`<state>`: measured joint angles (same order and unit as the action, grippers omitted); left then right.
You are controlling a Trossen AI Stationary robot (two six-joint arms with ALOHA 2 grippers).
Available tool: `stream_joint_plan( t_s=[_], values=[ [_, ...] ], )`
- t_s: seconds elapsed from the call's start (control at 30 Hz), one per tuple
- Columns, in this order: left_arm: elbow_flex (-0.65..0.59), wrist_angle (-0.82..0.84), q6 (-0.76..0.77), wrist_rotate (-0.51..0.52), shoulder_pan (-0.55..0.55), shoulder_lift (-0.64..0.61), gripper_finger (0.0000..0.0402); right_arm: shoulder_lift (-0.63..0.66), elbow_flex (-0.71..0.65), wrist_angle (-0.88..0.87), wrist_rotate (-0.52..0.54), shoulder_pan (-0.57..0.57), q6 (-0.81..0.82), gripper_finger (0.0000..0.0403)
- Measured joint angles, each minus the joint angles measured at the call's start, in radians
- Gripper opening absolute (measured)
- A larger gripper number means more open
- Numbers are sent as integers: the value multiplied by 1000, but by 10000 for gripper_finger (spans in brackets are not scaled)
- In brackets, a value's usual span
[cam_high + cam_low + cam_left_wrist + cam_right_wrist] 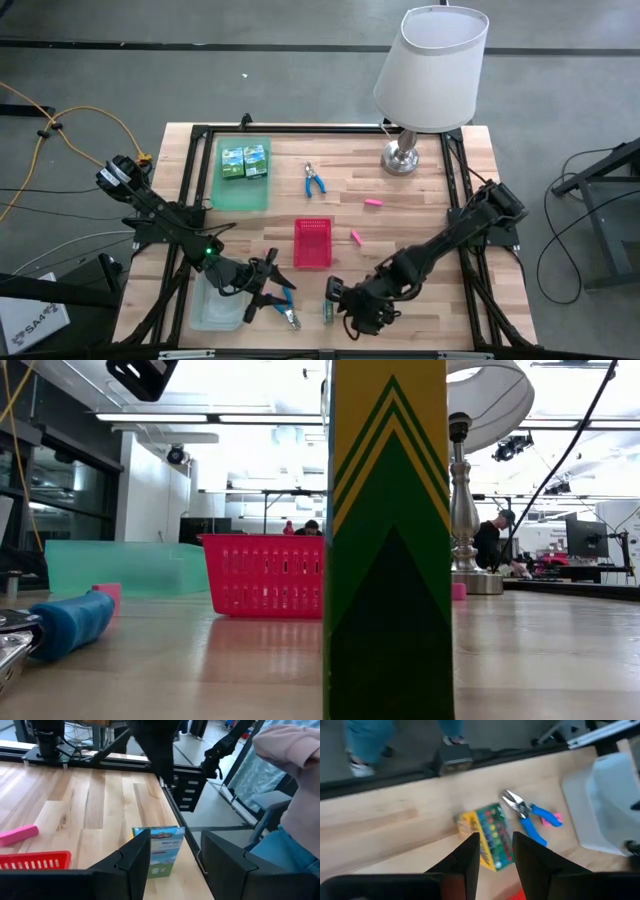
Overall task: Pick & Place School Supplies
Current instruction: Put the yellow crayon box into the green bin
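At the near edge, the left gripper stands with its fingers partly open and empty, beside the blue-handled metal pliers-like tool. Just right, the small green-and-yellow cardboard box stands upright; the right gripper hovers above it, fingers narrowly parted.

**Colours on the counter**

The box is green and yellow with rows of coloured dots. The pliers have blue handles. The basket is red, the tray green, the erasers pink, the lampshade white.
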<state>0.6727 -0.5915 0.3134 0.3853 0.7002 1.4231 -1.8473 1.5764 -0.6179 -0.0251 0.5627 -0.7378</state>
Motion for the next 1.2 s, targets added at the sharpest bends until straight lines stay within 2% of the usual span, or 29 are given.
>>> stream_joint_plan(
  t_s=[0.1, 0.17, 0.47, 0.67, 0.93, 1.1, 1.2],
  values=[
    [0, 0, 2, 21, 0, 0, 169, -1, 2, -41, -65, -18, 5, 107],
    [0, 0, 2, 44, 0, 0, 169, -1, 2, -63, -66, -25, 5, 107],
    [0, 0, 32, 59, 0, 0, 169, -1, 1, -37, 53, -28, 69, 107],
    [0, 0, 69, 59, 0, 0, 169, -1, 0, -11, 52, -25, -52, 107],
    [0, 0, 69, 65, 0, 0, 169, -1, -3, 36, 42, -15, -132, 107],
    [0, 0, 69, 65, 0, 0, 169, -29, -8, 54, -37, -32, -249, 107],
    [-1, 0, 69, 65, 0, 0, 169, -56, -8, 82, -34, -45, -305, 107]
  ],
)
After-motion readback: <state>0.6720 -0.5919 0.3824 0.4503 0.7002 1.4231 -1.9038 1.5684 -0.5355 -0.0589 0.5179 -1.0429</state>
